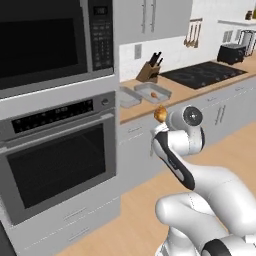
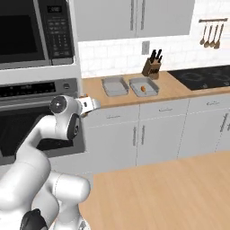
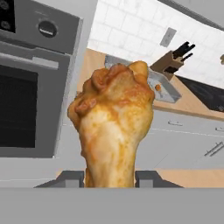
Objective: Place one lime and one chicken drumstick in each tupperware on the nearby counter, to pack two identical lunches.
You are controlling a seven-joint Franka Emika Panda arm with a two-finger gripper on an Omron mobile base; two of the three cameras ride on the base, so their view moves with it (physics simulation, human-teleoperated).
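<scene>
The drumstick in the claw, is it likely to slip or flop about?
Probably stiff: the drumstick stands upright between the fingers without sagging. Its skin looks glossy, so it might slip. The plump end sits far above the grip, so it could tilt.

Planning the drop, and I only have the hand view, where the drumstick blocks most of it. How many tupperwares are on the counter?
Observer: Two, side by side: the near tupperware by the oven and the far tupperware by the knife block.
Operator: Anything in the near one?
Observer: It looks empty.
Operator: Is the hand over the counter?
Observer: No. The fingers hold the chicken drumstick in front of the oven, short of the counter.
</scene>
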